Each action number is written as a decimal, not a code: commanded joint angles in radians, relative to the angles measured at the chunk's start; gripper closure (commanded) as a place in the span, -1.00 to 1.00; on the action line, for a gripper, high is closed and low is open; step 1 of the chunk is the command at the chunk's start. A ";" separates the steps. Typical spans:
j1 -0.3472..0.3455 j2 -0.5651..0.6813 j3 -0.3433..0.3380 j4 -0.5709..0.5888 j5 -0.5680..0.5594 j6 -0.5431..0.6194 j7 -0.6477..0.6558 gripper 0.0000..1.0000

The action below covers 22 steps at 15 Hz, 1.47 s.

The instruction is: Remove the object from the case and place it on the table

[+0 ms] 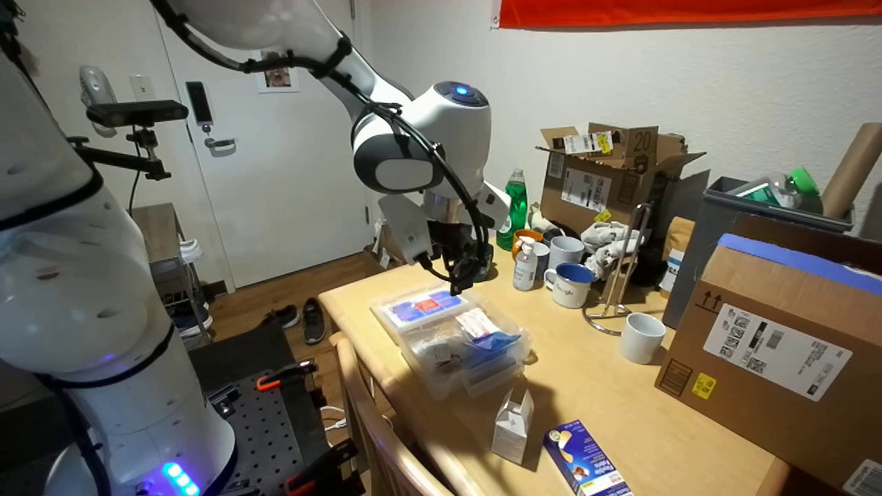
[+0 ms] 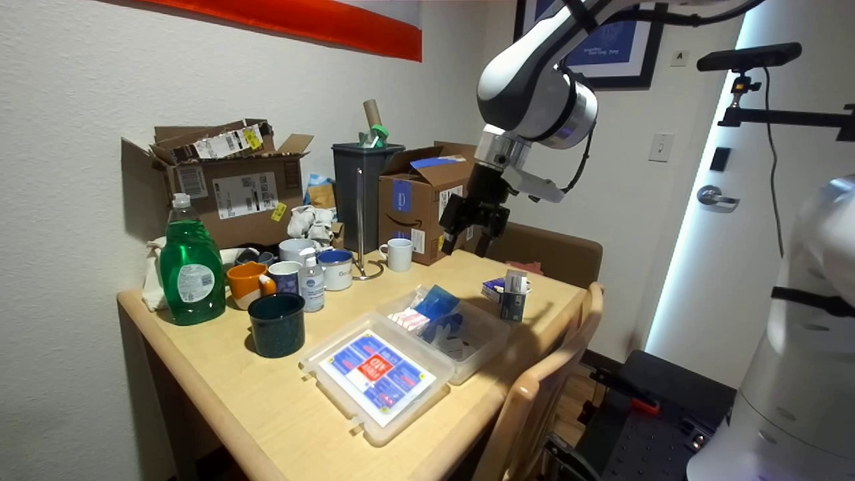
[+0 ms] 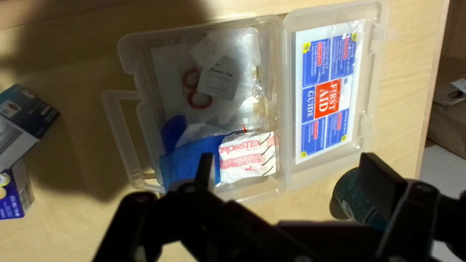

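The clear plastic case lies open and flat on the light wooden table. It shows in both exterior views and in the wrist view. One half holds a First Aid guide card. The other half holds a white packet with red print, a blue packet, an alcohol pad and red-handled scissors. My gripper is open and empty, with its fingers wide apart. It hangs above the table, apart from the case, in both exterior views.
A dark green mug stands beside the case. A small open carton and a blue box are near the case's other end. Mugs, a sanitizer bottle, a green soap bottle and cardboard boxes line the wall side.
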<state>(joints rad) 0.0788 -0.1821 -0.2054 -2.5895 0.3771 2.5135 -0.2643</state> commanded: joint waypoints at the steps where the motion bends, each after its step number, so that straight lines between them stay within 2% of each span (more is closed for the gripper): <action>1: -0.030 0.014 0.034 0.001 0.010 0.025 -0.023 -1.00; 10: -0.036 0.027 0.043 0.001 0.010 0.034 -0.028 -1.00; 13: -0.030 0.077 0.058 0.022 0.019 0.062 0.005 -1.00; 16: -0.010 0.125 0.072 0.044 0.131 0.098 -0.091 -1.00; 19: -0.021 0.222 0.098 0.090 0.260 0.164 -0.173 -1.00; 22: -0.021 0.328 0.094 0.154 0.440 0.188 -0.319 -1.00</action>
<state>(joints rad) 0.0671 0.0353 -0.1157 -2.5145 0.6801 2.6782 -0.4631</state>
